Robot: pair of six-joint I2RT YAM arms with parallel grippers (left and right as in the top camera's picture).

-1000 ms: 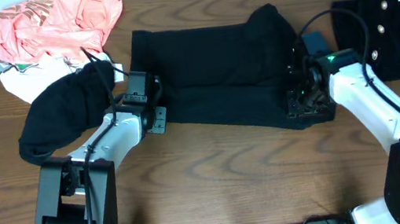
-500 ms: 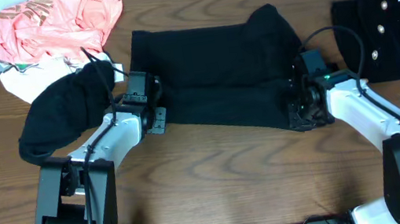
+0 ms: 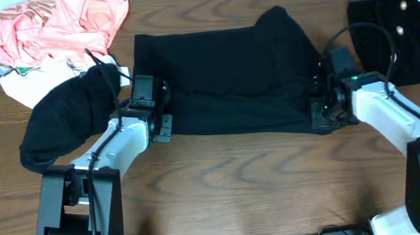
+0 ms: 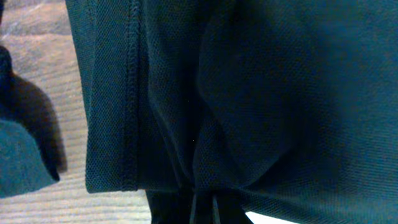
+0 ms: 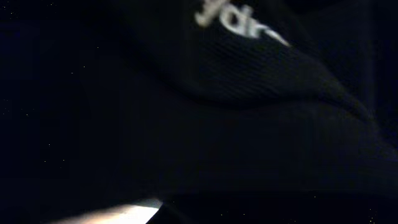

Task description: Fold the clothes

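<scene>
The black T-shirt lies spread across the middle of the table, one of the clothes in view. My left gripper sits at its near left edge. In the left wrist view the left gripper is shut, with a pinch of the shirt's hemmed fabric gathered between its fingers. My right gripper is at the shirt's near right corner, shut on the cloth. The right wrist view is almost wholly covered by dark fabric with white lettering, and the fingers are hidden there.
A coral-pink garment and a white printed one lie at the back left. A bunched black garment lies beside my left arm. Another black garment with buttons lies at the far right. Bare wood runs along the front.
Both grippers have closed on the shirt's near edge. The right gripper shifted slightly right, and the near edge now runs straighter between the two grippers.
</scene>
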